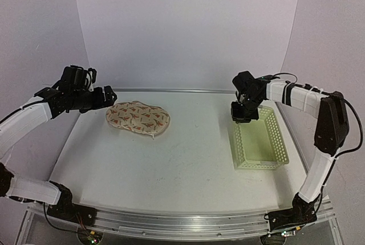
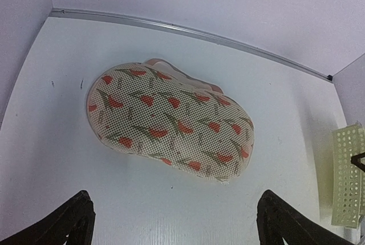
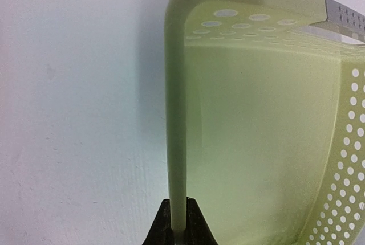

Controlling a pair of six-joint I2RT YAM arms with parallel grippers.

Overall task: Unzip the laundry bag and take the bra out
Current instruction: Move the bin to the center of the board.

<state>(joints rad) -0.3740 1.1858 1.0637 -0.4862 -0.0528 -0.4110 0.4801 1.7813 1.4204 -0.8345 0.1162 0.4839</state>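
The right gripper [image 3: 179, 213] pinches its jaws on the rim of a pale green basket [image 3: 251, 142] at the table's [image 1: 171, 171] right. The left gripper [image 2: 178, 219], jaws wide, hovers near the printed laundry bag [image 2: 168, 122] lying left of centre, well apart from the basket.

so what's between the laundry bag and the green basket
Nothing, just bare white tabletop between the laundry bag and the basket. The top external view shows the whole stretch.

Laundry bag [image 2: 171, 121] on table [image 2: 45, 142], seemingly zipped, beyond spread gripper [image 2: 175, 199]
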